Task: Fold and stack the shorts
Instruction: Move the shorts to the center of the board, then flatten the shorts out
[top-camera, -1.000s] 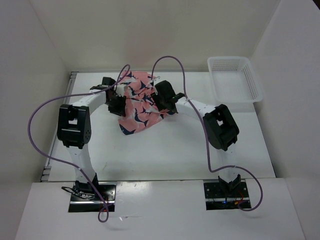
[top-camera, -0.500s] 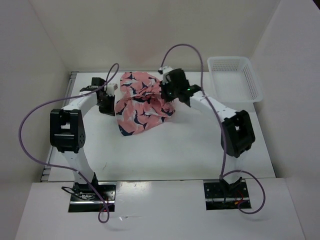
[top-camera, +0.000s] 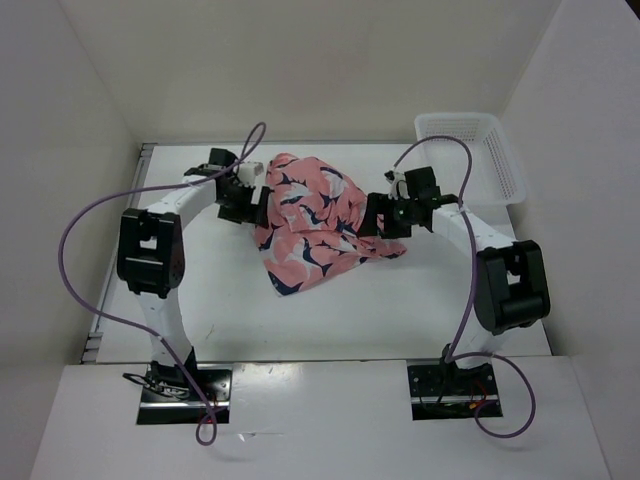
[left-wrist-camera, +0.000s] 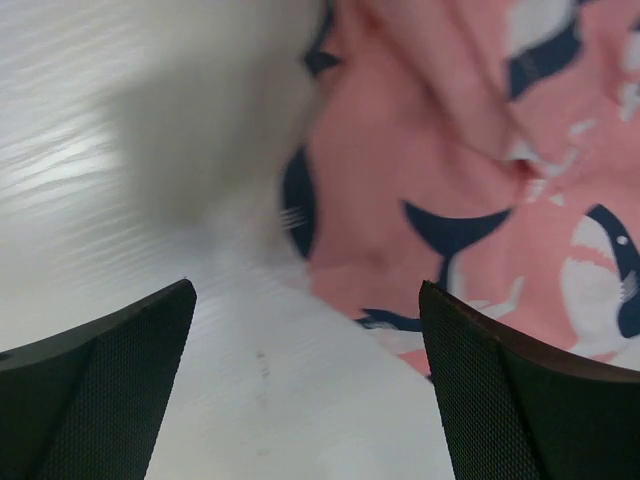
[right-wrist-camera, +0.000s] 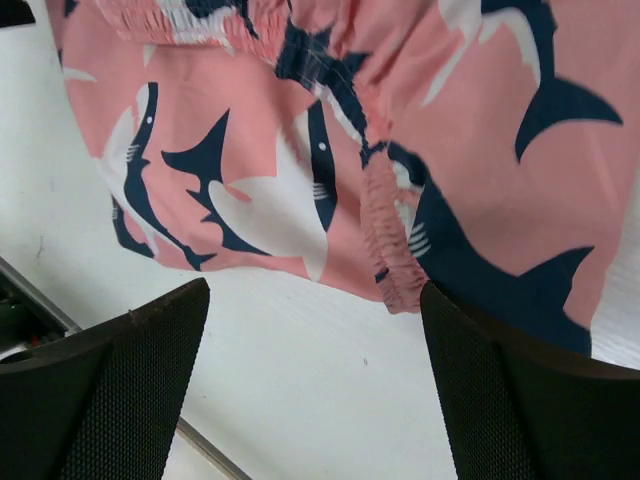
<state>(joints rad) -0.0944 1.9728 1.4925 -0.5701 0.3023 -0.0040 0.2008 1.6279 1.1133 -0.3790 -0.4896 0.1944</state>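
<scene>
**White table, shorts heaped at mid-table**

On the white table (top-camera: 400, 300) you see the shorts (top-camera: 318, 218) lying in a rumpled heap between the two arms. Your left gripper (left-wrist-camera: 307, 290) sits at their left edge, fingers spread, holding nothing. Your right gripper (right-wrist-camera: 315, 288) hangs over their right edge, likewise agape. The white basket (top-camera: 508, 170) stands in the far right corner.

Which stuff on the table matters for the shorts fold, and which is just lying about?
Job:
- shorts, crumpled mid-table
- left pincer and right pincer, both open at the shorts' edges

Lying about:
- white basket, far right corner
</scene>
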